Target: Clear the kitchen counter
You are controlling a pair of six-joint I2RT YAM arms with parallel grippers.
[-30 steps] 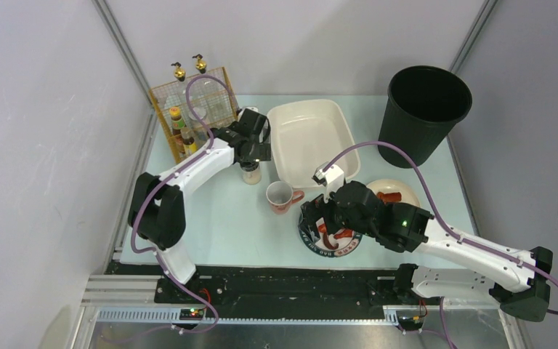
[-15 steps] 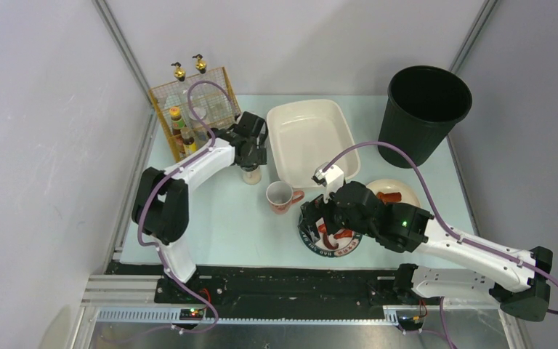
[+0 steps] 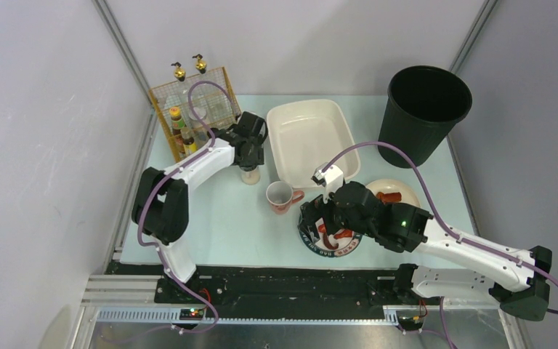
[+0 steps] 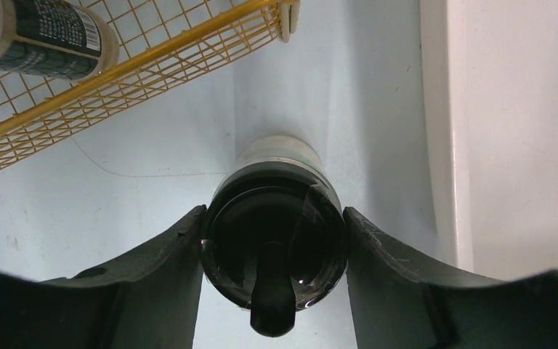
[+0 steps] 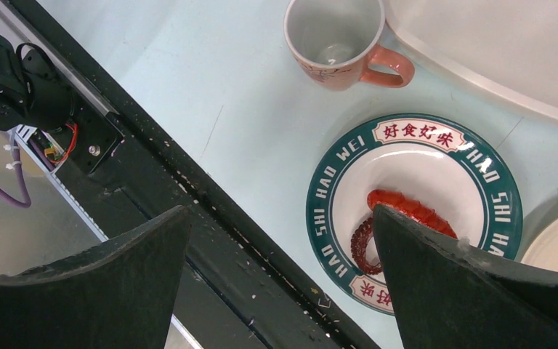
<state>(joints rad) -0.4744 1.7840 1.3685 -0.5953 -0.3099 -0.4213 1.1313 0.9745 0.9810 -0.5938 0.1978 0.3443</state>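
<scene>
On the pale mint kitchen counter a small seasoning bottle with a black cap stands upright. My left gripper is over it, and both fingers press against the sides of the cap. My right gripper hangs open above a green-rimmed plate that holds a red tentacle piece. Nothing sits between its fingers. A white mug with a pink handle stands between the two grippers.
A white basin lies behind the mug, with a black bin to its right. A yellow wire rack with several bottles stands at the back left, close to my left gripper. A cream plate with red food sits right of the green-rimmed plate.
My left gripper's jaws have closed in from wide open onto the seasoning bottle's cap, and its wrist shifted slightly. The right arm has not moved.
</scene>
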